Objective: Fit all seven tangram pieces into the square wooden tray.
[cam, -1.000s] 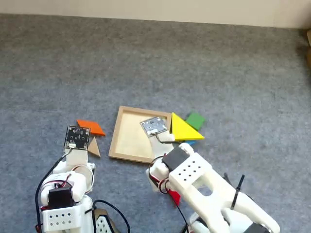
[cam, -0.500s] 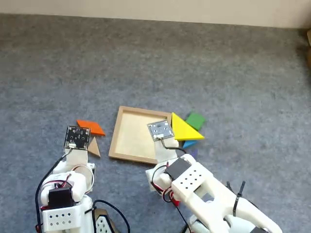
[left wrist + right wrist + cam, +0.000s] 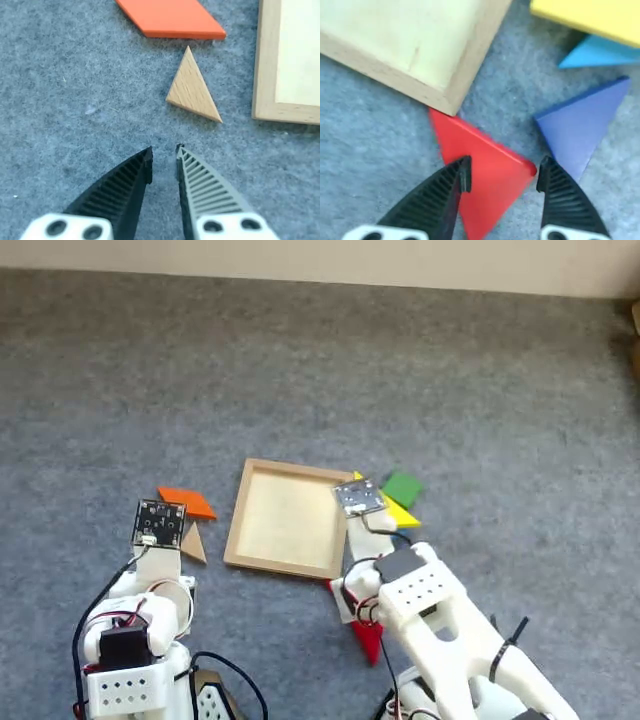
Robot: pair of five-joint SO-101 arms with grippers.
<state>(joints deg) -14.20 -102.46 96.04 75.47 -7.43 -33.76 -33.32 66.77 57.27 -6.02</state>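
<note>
The square wooden tray lies mid-table with nothing in it. Over the red triangle, just off a tray corner, my right gripper is open, one finger on each side of the piece's corner. A purple triangle, a light-blue triangle and the yellow triangle lie just beyond it. My left gripper hovers slightly open over bare carpet, short of the small wooden triangle and the orange parallelogram. The green square rests right of the tray.
Grey carpet covers the table. Part of the red triangle sticks out beside the right arm. Open carpet stretches beyond the tray and to the far right.
The right arm has swung from over the tray's right part to just off its right side, above the red triangle. The left arm has stayed still.
</note>
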